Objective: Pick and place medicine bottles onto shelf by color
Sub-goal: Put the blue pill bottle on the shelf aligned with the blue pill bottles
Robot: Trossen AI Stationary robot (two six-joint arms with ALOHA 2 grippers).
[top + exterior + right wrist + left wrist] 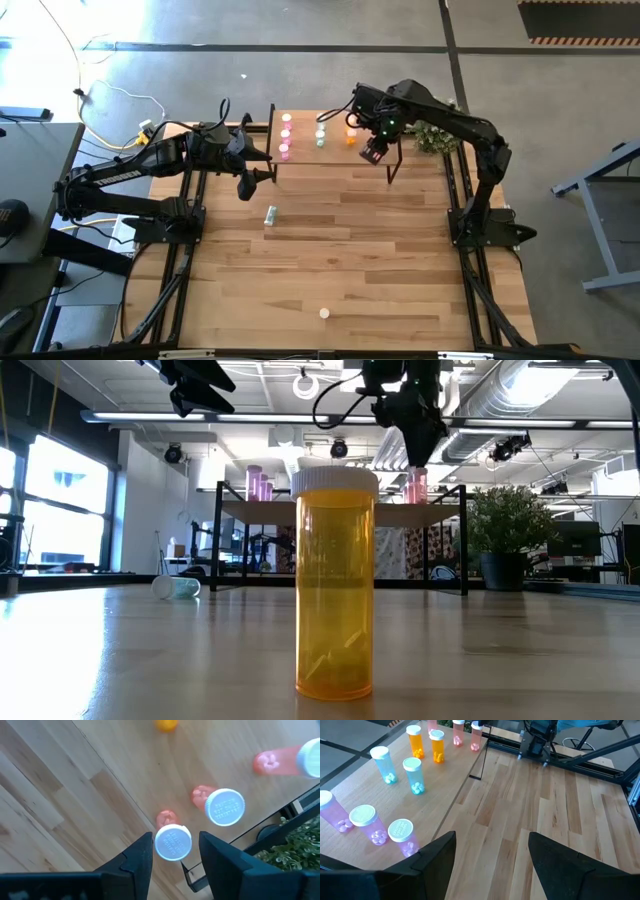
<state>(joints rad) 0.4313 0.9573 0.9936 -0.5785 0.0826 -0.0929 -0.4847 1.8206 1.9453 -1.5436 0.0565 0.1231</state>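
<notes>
Most bottles (pixel 414 774) stand on shelf (pixel 335 155); two left on worktop (pixel 330 250); right gripper (pixel 172 851) jaws parted around red bottle (pixel 172 841), left gripper (pixel 490 857) open.

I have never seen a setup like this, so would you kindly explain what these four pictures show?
Two dark robot arms stand at a wooden table, sorting pill bottles onto a small shelf by colour. One picture looks straight down, one looks level across the tabletop, and two come from cameras on the arms' wrists. The right gripper is over the shelf's corner, its fingers either side of a red-pink bottle standing there. The left gripper is open and empty beside the shelf. Pink, pale blue-green and orange bottles already stand in rows. On the table remain an upright orange bottle and one lying on its side.
</notes>
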